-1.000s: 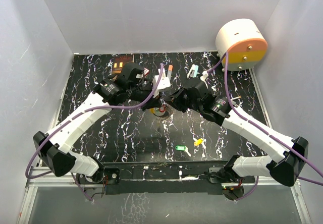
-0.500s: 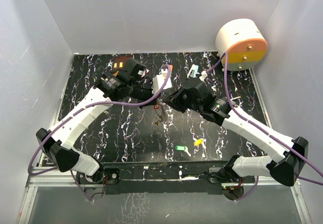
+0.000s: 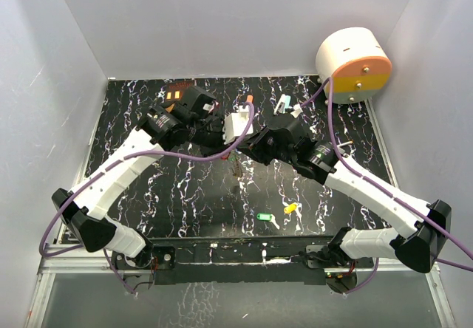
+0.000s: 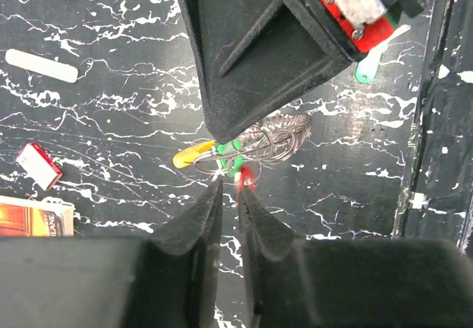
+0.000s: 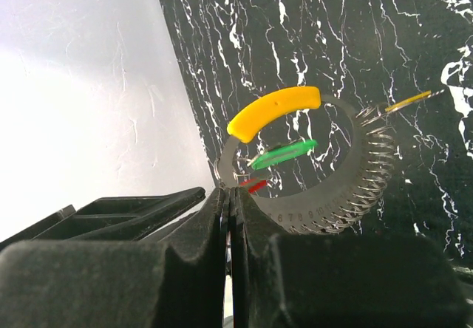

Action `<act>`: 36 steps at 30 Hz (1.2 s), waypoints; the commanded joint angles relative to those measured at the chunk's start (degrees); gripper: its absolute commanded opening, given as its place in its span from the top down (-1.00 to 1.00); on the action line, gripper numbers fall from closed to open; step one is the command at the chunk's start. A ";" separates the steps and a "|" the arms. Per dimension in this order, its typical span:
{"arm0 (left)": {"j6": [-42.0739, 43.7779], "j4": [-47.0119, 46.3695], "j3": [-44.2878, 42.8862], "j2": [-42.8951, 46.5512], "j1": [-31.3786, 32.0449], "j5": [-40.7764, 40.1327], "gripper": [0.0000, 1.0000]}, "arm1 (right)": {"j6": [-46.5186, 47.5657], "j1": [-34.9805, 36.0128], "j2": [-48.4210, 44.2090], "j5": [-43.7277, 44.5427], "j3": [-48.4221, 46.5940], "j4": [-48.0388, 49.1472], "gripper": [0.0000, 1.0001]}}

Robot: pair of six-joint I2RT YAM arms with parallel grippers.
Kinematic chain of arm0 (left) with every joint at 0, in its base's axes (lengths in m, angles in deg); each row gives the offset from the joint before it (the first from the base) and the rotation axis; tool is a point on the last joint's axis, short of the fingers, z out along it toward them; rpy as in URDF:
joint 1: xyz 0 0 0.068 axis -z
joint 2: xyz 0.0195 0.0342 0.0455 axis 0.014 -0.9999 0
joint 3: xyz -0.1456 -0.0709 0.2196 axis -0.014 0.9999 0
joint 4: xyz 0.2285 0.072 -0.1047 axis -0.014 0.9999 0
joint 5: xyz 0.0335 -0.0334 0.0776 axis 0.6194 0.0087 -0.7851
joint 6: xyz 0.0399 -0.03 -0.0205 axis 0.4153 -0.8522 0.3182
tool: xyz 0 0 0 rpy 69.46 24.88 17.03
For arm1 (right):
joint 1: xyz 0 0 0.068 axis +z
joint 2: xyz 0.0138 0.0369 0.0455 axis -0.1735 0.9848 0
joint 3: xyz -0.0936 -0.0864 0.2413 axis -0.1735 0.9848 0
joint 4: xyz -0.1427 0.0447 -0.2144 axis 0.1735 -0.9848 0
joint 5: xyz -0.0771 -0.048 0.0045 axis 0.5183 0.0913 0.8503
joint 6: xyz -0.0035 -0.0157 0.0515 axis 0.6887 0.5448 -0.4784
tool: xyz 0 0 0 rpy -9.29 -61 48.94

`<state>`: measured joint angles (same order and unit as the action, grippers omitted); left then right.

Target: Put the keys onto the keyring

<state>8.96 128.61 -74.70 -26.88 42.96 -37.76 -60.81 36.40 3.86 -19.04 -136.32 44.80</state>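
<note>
The keyring (image 5: 347,184) hangs above the middle of the table, a grey numbered band with an orange-yellow arc (image 5: 273,110) and a silvery coil. My right gripper (image 5: 233,195) is shut on the band's end. A green key (image 5: 281,154) hangs on the ring. My left gripper (image 4: 230,184) meets the ring from the other side, its jaws nearly together on a red key (image 4: 246,180) at the ring's open end. In the top view both grippers, left (image 3: 230,145) and right (image 3: 246,149), meet over the dangling ring (image 3: 236,167). A green key (image 3: 264,216) and a yellow key (image 3: 290,208) lie on the table.
A round white and orange device (image 3: 353,66) stands at the back right. A red-and-white card (image 4: 38,165), an orange packet (image 3: 175,93), a white stick (image 4: 41,66) and an orange-capped marker (image 3: 249,100) lie at the back of the black marbled table.
The left arm has shifted only slightly. The ring still hangs above the table, and its orange arc no longer shows in the top view.
</note>
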 commanded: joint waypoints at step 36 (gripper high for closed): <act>-0.62 -20.55 15.87 11.38 8.39 -5.03 0.59 | -18.08 0.19 -0.14 3.63 -1.60 -3.52 0.85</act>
<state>7.98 110.93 -58.81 -18.60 50.47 -42.14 -76.88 36.40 5.31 -16.39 -136.14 38.66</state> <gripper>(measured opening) 0.213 0.077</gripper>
